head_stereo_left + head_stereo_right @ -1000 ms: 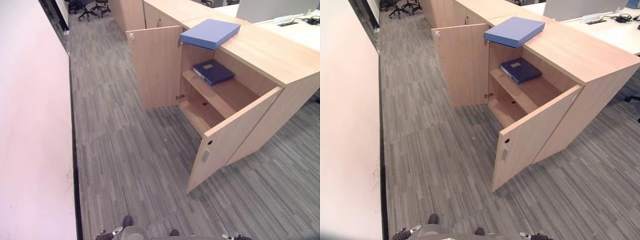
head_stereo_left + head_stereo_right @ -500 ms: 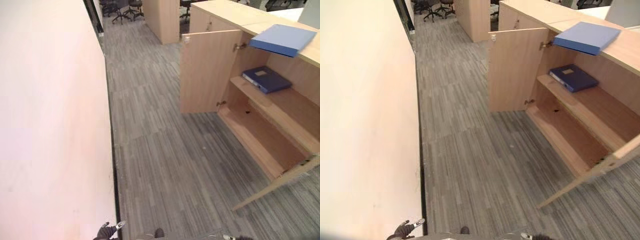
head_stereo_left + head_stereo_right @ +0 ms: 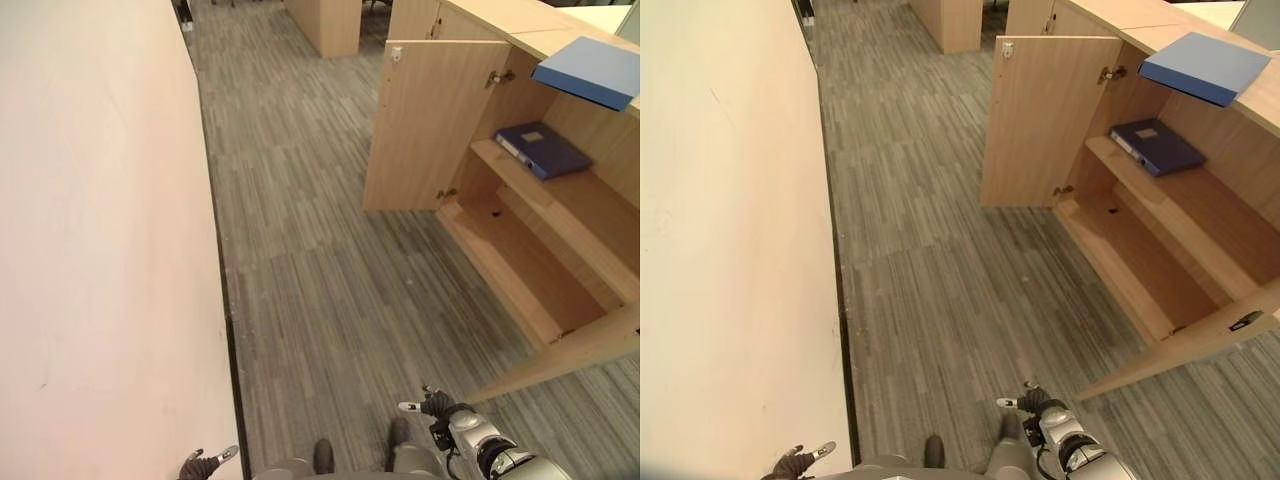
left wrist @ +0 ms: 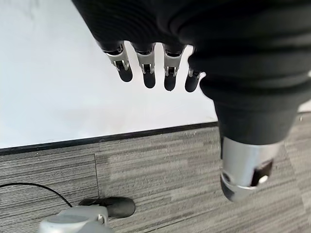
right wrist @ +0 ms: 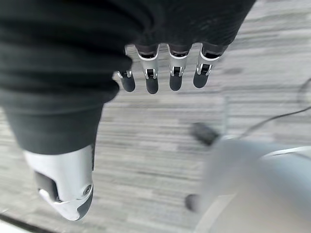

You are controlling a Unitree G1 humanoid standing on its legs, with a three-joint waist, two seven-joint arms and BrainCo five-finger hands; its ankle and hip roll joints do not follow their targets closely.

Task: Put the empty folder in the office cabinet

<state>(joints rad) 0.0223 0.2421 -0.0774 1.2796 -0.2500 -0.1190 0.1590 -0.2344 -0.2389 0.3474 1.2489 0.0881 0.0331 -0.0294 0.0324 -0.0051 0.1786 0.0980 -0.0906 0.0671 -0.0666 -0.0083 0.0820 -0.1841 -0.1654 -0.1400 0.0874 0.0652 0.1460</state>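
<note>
Across the carpeted floor, the open office cabinet (image 3: pixel 520 200) is standing with the light blue folder (image 3: pixel 592 70) overhanging its top. It looks stiff, light, slick; I'm judging that jutting edge the best hold. Both my left hand (image 4: pixel 150 68) and right hand (image 5: pixel 165 73) are hanging relaxed, empty.

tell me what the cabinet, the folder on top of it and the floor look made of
Cabinet: light wood-look board, matte, probably laminate; faint even grain, flat door panels.
Folder: light blue, smooth, likely plastic-covered card; can't tell for sure.
Floor: grey carpet with fine stripes, no shine.
</note>
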